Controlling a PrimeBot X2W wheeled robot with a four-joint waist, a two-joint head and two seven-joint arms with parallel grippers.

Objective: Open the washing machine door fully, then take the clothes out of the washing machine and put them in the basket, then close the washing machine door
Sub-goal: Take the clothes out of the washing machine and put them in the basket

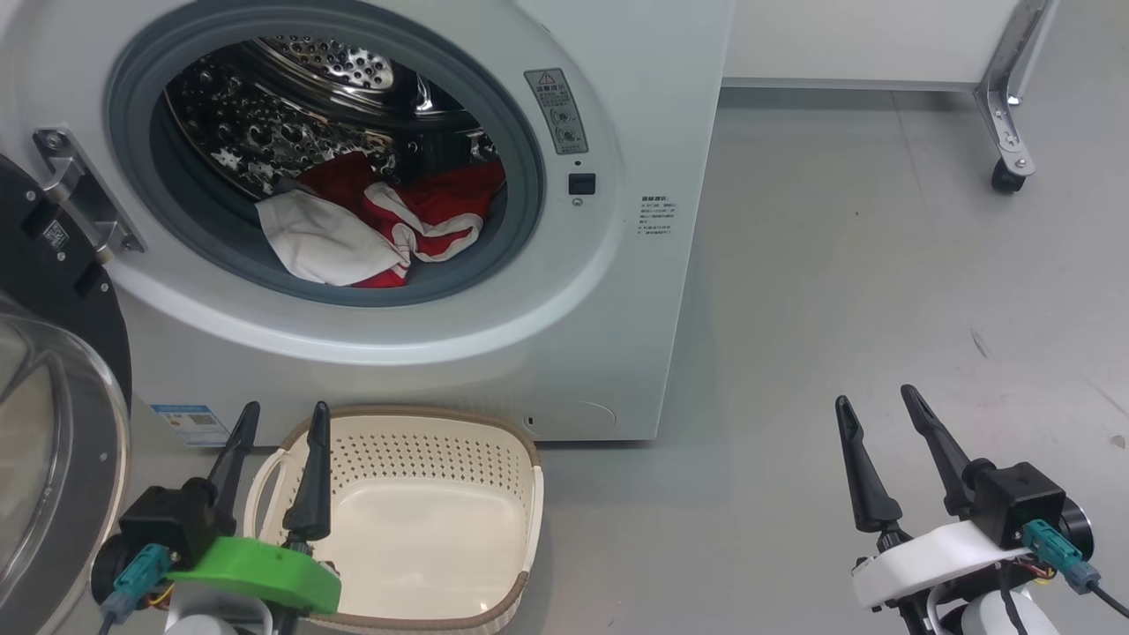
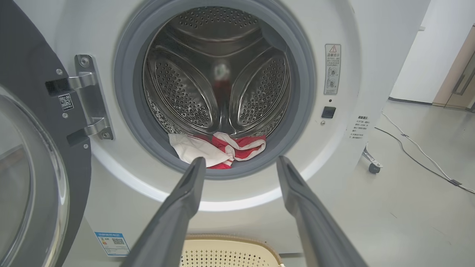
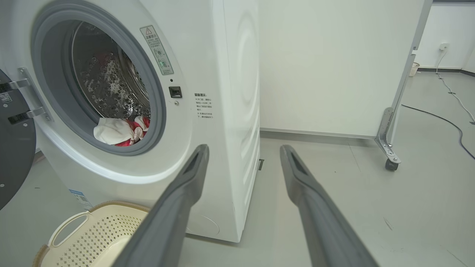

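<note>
Both my jaws apart, empty: left gripper (image 1: 285,407), right gripper (image 1: 875,395). Heap of clothes (image 1: 370,225) at 6 o'clock of drum (image 1: 265,115) mouth; basket (image 1: 414,411) beneath; washing machine door (image 1: 53,265) open at 9 o'clock. Risk: loose pinch, garment slips past basket.

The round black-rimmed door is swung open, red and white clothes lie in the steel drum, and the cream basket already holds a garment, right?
Not quite: the cream perforated plastic basket is empty, as the head view shows. The rest is right.

A white panel (image 1: 873,40) stands on the grey floor (image 1: 838,291), its metal bracket (image 1: 1001,106) ending in a black caster (image 1: 1005,176). Cables (image 2: 403,135) trail across the floor.
</note>
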